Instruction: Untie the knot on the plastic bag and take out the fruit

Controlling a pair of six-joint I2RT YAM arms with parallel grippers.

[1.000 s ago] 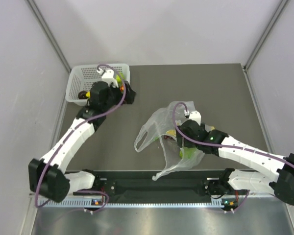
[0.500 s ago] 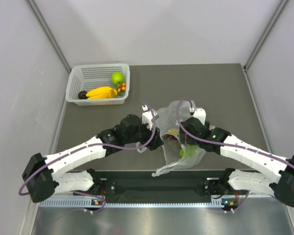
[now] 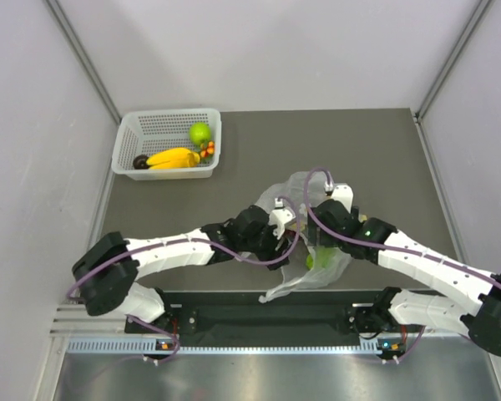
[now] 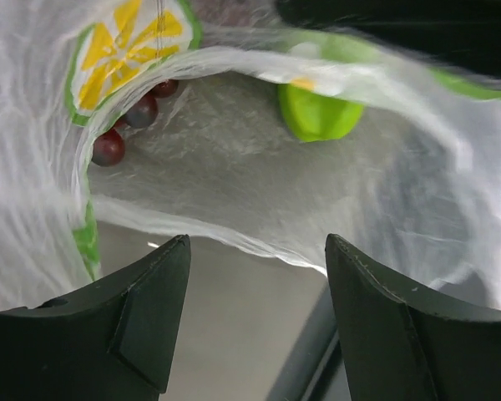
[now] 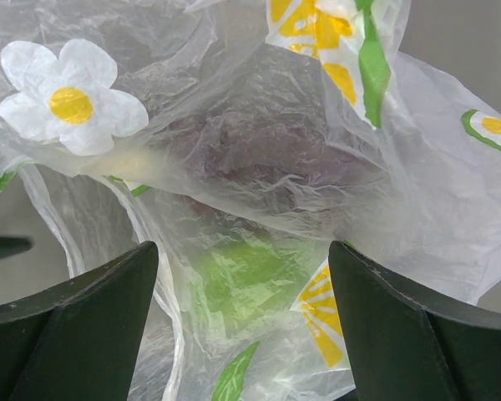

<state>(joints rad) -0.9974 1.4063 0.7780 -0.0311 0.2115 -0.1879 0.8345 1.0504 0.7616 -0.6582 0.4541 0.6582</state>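
Observation:
The plastic bag (image 3: 273, 197) lies crumpled mid-table, clear film with flower prints (image 5: 71, 100). No tied knot shows; its mouth gapes toward the left wrist camera. Inside lie a small green fruit (image 4: 317, 117) (image 5: 242, 276) (image 3: 320, 261) and dark purple grapes (image 4: 123, 127) (image 5: 259, 154). My left gripper (image 4: 257, 251) (image 3: 290, 238) is open at the bag's mouth, with nothing between its fingers. Open as well, my right gripper (image 5: 242, 251) (image 3: 316, 242) hangs just over the film above the green fruit. A green apple (image 3: 199, 132), bananas (image 3: 174, 157) and orange-red fruits (image 3: 207, 150) lie in the basket.
The white perforated basket (image 3: 150, 125) stands at the table's far left corner, with a dark item (image 3: 140, 162) at its left end. A tail of bag film (image 3: 294, 286) reaches the table's near edge. Grey walls close in both sides.
My left arm has swung from the basket across the table to the bag's mouth, uncovering the fruit in the basket. The right arm has barely shifted.

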